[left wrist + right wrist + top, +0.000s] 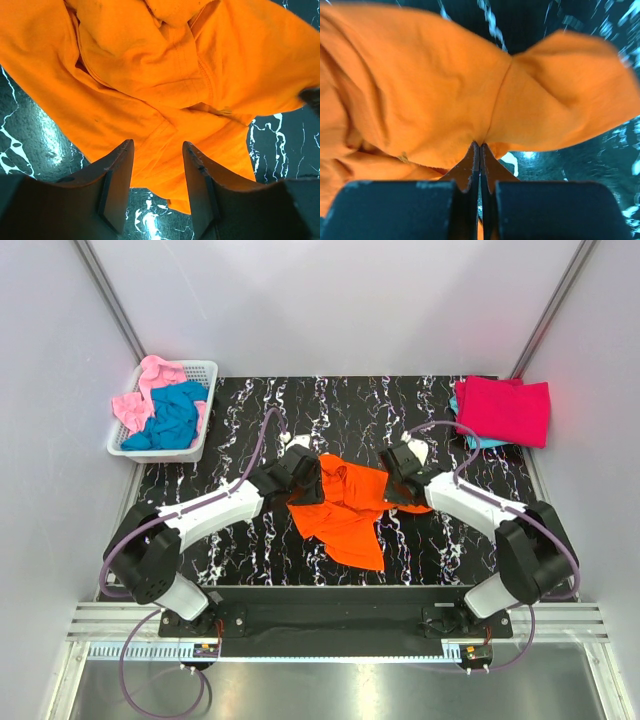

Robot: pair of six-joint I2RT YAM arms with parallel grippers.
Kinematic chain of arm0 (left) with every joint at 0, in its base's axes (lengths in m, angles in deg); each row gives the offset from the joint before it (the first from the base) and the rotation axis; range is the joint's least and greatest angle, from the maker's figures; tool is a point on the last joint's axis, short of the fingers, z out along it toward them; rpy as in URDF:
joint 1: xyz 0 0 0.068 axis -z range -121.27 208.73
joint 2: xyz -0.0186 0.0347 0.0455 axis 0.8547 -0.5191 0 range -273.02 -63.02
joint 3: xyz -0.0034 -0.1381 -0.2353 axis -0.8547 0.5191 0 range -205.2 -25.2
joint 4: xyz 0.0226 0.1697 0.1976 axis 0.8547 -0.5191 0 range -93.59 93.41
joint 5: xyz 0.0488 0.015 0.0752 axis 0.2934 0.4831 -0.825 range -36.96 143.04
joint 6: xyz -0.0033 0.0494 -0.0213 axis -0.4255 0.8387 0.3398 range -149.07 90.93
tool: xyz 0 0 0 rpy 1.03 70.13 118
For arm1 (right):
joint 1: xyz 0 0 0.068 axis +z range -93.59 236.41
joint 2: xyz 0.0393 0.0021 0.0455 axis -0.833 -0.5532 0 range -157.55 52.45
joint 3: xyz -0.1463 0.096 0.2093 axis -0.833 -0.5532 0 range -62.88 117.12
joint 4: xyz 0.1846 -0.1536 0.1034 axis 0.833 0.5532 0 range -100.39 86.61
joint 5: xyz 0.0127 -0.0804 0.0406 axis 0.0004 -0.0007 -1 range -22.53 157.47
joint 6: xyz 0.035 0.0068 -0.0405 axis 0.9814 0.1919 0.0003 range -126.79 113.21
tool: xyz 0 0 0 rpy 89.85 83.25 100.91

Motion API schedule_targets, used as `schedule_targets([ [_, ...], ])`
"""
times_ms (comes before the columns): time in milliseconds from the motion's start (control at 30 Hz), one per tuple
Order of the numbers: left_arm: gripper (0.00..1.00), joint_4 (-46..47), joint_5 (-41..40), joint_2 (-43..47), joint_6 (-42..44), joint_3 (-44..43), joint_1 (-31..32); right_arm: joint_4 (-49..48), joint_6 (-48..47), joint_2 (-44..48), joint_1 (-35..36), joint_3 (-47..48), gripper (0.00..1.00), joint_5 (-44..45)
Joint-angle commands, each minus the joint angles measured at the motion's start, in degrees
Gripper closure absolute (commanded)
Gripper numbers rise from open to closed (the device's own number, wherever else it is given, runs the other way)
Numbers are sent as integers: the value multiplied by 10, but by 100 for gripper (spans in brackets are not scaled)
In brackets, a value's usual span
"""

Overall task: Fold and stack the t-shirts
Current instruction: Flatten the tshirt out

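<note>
Orange t-shirt [345, 505] lies crumpled at the centre of the black marble table [430, 550]. Right gripper [479, 147], at the shirt's 2 o'clock edge, is pinched tight on a fold of it. Left gripper [157, 155], at its 10 o'clock edge, has jaws parted and grips nothing. Crimson-pink t-shirt [505, 408] lies folded at the table's 2 o'clock, teal cloth [478, 441] peeking out beneath. White basket [125, 448] at 10 o'clock holds teal blue t-shirt [175, 418] and light pink t-shirt [140, 400], both loose.
</note>
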Motion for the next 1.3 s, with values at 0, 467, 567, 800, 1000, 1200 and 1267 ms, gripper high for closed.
schedule_targets([
  [0,52,8,-23,23,9,-14,2,27,-34,44,-4,68,100,74],
  [467,51,0,-24,19,15,-29,2,48,-103,30,-45,193,100,135],
  [567,52,2,-13,10,17,-39,2,46,-102,15,-51,196,100,149],
  [800,51,14,10,3,39,-51,2,45,-80,-51,-77,222,71,184],
  [1000,50,16,27,-7,58,-61,2,43,-76,-68,-86,233,34,208],
  [1200,50,22,71,-45,75,-100,2,42,-57,-50,-111,194,33,172],
  [1267,49,22,82,-67,79,-120,4,41,-50,-38,-117,172,33,157],
])
